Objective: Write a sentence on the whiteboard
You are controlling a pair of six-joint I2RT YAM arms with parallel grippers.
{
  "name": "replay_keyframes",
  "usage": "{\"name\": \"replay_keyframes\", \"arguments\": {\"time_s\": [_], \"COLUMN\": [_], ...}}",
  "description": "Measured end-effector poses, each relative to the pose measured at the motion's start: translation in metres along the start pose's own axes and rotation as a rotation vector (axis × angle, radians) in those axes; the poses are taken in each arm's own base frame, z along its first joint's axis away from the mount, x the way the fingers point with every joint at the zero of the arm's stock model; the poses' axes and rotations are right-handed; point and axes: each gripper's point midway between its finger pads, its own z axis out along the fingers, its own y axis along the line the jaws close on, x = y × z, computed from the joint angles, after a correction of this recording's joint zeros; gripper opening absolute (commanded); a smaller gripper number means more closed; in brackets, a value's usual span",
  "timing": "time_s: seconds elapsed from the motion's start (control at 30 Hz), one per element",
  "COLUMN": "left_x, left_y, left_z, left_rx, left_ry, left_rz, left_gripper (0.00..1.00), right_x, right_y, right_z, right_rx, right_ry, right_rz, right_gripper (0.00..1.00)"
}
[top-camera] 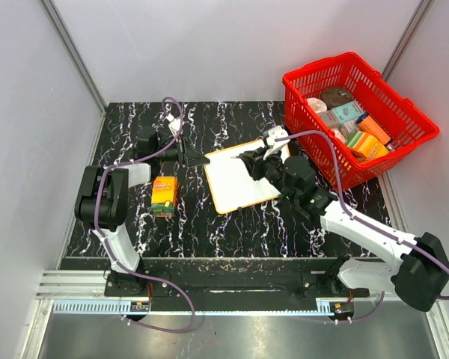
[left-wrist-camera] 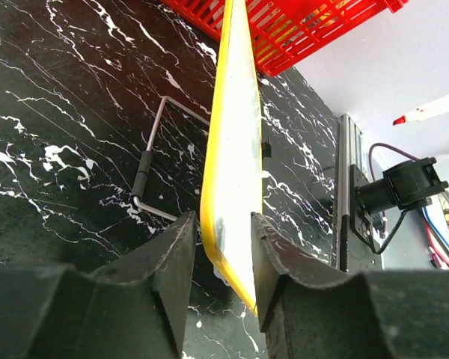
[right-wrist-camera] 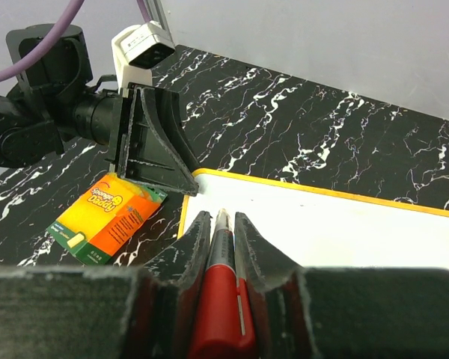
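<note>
Whiteboard (top-camera: 236,183) at table (top-camera: 194,224) centre; we note left gripper (top-camera: 200,159) jaws pinching its 10 o'clock corner, right gripper (top-camera: 250,158) jaws clamping a red marker (right-wrist-camera: 221,299). Basket (top-camera: 389,158) at 2 o'clock holds assorted packets (top-camera: 363,138).

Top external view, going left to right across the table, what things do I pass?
In order: orange sponge pack → left gripper → whiteboard → red basket. The right gripper, holding a red marker, overlaps the whiteboard, so it is left out.
</note>
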Motion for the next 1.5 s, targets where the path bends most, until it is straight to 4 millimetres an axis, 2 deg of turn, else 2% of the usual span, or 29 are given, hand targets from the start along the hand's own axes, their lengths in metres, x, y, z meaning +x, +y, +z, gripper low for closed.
{"name": "replay_keyframes", "arguments": {"time_s": [0.07,0.2,0.23,0.43,0.87,1.13,1.33,1.5], "left_x": [0.000,-0.002,-0.002,-0.001,-0.002,-0.001,0.000,0.000], "left_y": [0.001,0.003,0.003,0.002,-0.001,-0.002,-0.002,-0.003], "left_z": [0.000,0.001,0.001,0.000,0.002,0.007,0.008,0.009], "left_rx": [0.000,-0.008,-0.010,-0.007,0.000,0.005,0.005,0.005], "left_ry": [0.009,0.025,0.028,0.043,0.050,0.068,0.072,0.073], "left_rz": [-0.002,-0.003,-0.012,-0.049,-0.050,-0.058,-0.060,-0.061], "left_gripper": [0.21,0.02,0.00,0.00,0.00,0.00,0.00,0.00], "right_x": [0.002,0.003,0.003,0.000,0.031,0.040,0.046,0.062], "right_y": [0.000,0.000,0.000,0.006,0.012,0.028,0.022,0.018], "right_z": [0.001,0.001,0.001,0.008,0.022,0.026,0.033,0.037], "right_rx": [0.000,-0.001,-0.002,-0.033,-0.082,-0.089,-0.030,0.004], "right_ry": [0.006,0.008,0.008,-0.020,-0.005,-0.032,-0.045,-0.010], "right_rz": [-0.001,-0.001,-0.001,-0.002,-0.045,-0.115,-0.146,-0.167], "right_gripper": [0.00,0.00,0.00,0.00,0.00,0.00,0.00,0.00]}}
